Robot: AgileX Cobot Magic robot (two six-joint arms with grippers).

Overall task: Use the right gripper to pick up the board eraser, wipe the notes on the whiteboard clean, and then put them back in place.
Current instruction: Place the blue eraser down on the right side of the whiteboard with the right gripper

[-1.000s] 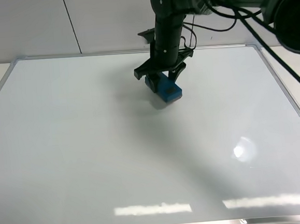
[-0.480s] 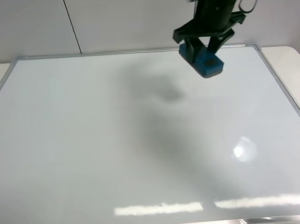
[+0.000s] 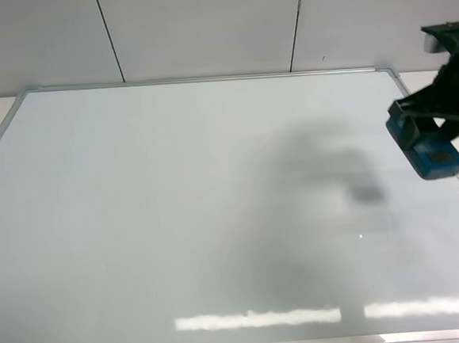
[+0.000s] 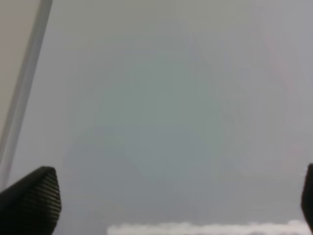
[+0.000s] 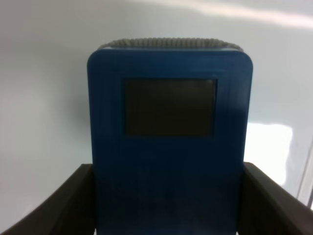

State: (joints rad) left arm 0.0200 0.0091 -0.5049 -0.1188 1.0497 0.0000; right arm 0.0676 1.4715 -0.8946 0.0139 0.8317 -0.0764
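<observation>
glossy whiteboard (image 3: 178, 223), grey panelled wall (image 3: 202, 27) behind, right claw (image 3: 430, 126) clamped on blue eraser (image 3: 435, 157) by its right edge, left claw (image 4: 168, 198) wide apart

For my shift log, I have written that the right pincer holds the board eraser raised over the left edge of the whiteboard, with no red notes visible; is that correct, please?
Not quite: the right pincer holds the board eraser raised at the right edge of the whiteboard, not the left, as the exterior high view shows. The rest is correct.
</observation>
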